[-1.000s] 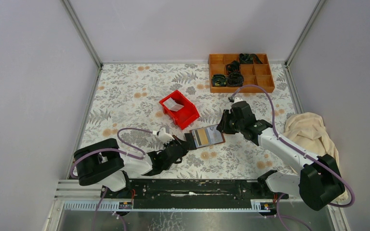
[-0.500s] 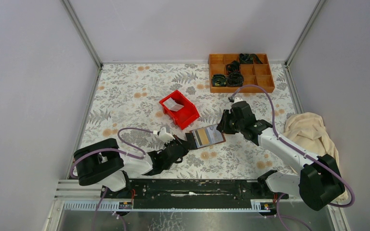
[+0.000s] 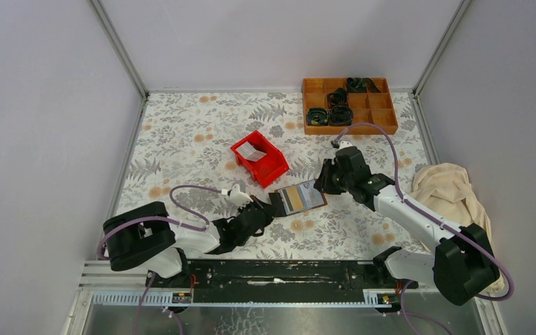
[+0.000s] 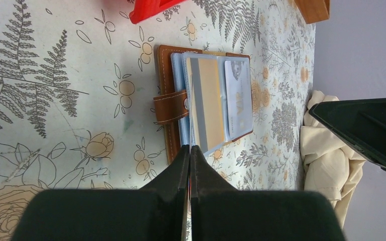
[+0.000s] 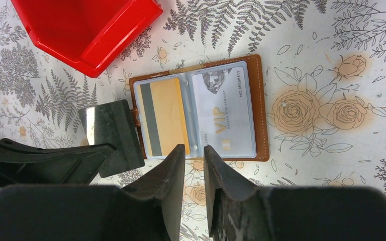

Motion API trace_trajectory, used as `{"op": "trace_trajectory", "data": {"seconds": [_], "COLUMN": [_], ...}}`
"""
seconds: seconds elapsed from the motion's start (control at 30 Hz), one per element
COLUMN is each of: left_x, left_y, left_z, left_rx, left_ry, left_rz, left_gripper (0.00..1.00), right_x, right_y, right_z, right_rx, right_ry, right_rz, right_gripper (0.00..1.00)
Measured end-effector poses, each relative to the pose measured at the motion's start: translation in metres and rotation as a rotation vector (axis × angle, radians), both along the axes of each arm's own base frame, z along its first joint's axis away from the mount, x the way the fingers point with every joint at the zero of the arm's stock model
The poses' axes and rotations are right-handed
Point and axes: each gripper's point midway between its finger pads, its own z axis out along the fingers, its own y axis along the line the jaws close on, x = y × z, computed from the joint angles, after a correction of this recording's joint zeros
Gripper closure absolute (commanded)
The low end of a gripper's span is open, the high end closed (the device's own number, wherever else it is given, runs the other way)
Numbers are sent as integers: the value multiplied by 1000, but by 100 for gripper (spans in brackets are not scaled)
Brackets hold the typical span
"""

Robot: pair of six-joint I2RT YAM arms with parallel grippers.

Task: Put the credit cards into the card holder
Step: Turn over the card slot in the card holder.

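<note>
Red bin (image 3: 259,159) near card holder (image 3: 300,197) far-left; left pincer (image 3: 271,204) blocks left edge.

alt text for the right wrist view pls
An open brown card holder lies on a floral table, a gold card on its left page and a white card on its right. The right fingers sit slightly apart at the bottom edge; a red bin upper left.

We see the card holder (image 5: 260,100) as matt brown leather with pale stitching. Its clear plastic sleeves (image 5: 194,138) lie glossy over the gold-tan card (image 5: 166,115) and the white card (image 5: 226,115). The red bin (image 5: 90,30) looks like smooth shiny plastic, the table cover (image 5: 306,45) matt and printed, the tray (image 3: 363,130) wood, the cream cloth (image 3: 453,192) soft.
</note>
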Motion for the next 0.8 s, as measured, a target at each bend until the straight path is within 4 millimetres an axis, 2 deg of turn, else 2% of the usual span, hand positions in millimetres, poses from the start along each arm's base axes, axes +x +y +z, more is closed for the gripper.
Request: {"op": "trace_trajectory", "data": {"seconds": [0.43, 0.8], "left_x": [0, 0], "left_y": [-1, -1], "left_z": [-3, -8], "left_rx": [-21, -14], "left_ry": [20, 30], "left_rz": [16, 21], "left_gripper": [100, 100], "right_x": [1, 9], "right_y": [-1, -14], "right_z": [0, -21], "right_rx": [-1, -61], "right_ry": [0, 37], "right_rz": [-4, -59], "right_gripper": [74, 91]}}
